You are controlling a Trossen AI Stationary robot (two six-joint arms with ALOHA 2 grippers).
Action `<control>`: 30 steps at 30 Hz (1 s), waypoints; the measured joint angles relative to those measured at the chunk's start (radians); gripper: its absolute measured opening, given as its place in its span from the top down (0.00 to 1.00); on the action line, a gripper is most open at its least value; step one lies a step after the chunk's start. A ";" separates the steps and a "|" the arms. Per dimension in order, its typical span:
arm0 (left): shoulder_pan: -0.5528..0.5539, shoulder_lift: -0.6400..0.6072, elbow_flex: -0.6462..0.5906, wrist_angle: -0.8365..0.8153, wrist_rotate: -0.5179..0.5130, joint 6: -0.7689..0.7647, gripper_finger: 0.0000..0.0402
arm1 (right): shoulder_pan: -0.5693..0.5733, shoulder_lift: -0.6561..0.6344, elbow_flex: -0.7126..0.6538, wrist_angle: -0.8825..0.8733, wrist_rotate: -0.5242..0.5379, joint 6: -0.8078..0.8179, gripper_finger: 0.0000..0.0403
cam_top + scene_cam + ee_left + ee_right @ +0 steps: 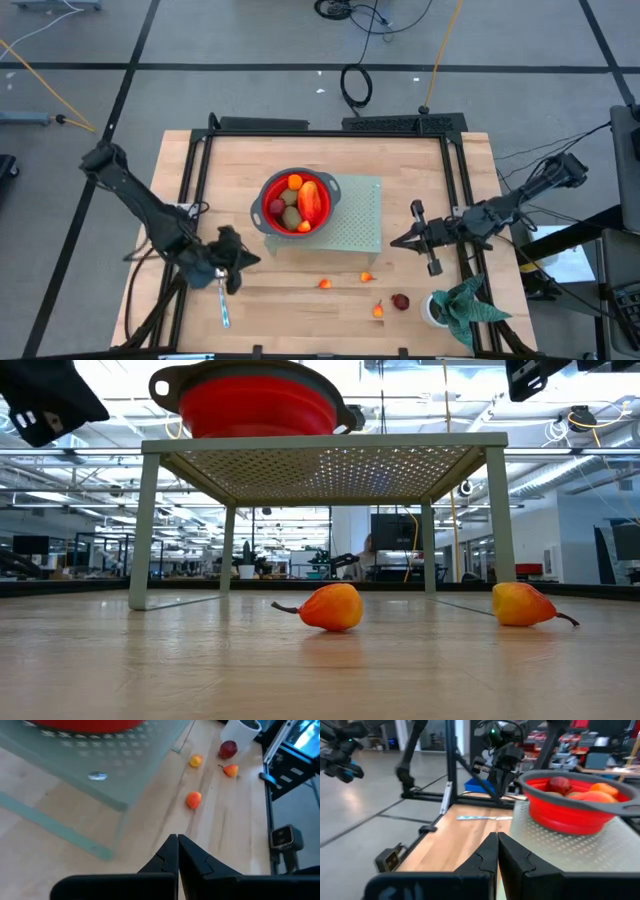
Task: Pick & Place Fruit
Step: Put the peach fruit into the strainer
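Note:
A red bowl [295, 203] stands on a pale green perforated rack [358, 222]. It holds brownish-green kiwis [290, 217], a longer red-orange piece [311, 200], a dark red round one [277, 207] and an orange one [295, 182]. Three tiny orange pieces [325, 284] [367, 277] [378, 311] and a dark red round one [400, 301] lie on the table near its near edge. My left gripper [250, 262] [177, 845] hovers shut left of them, touching nothing. My right gripper [395, 242] [497, 842] hovers shut right of the rack.
A silver knife [224, 305] lies on the table under my left arm. A green leafy plant in a white pot [450, 308] stands at the near right corner, close to the dark red fruit. The rack's legs [140, 530] stand behind the loose pieces [330, 607] [522, 604].

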 joint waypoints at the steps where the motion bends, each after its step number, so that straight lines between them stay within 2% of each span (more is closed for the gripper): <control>1: 0.000 -0.034 -0.021 -0.002 0.000 0.023 1.00 | 0.005 0.010 0.000 0.018 0.010 -0.004 0.99; 8: -0.001 -0.269 -0.179 -0.004 0.000 0.077 1.00 | 0.037 0.081 0.000 0.104 0.103 -0.021 0.99; 16: -0.001 -0.500 -0.334 -0.005 0.001 0.102 1.00 | 0.039 0.170 0.036 0.123 0.107 0.022 0.99; 22: -0.001 -0.620 -0.373 -0.024 -0.001 0.209 1.00 | 0.039 0.276 0.176 -0.022 0.103 0.030 0.99; 30: -0.001 -0.731 -0.373 -0.157 -0.029 0.238 1.00 | 0.046 0.394 0.284 -0.185 0.094 0.118 0.99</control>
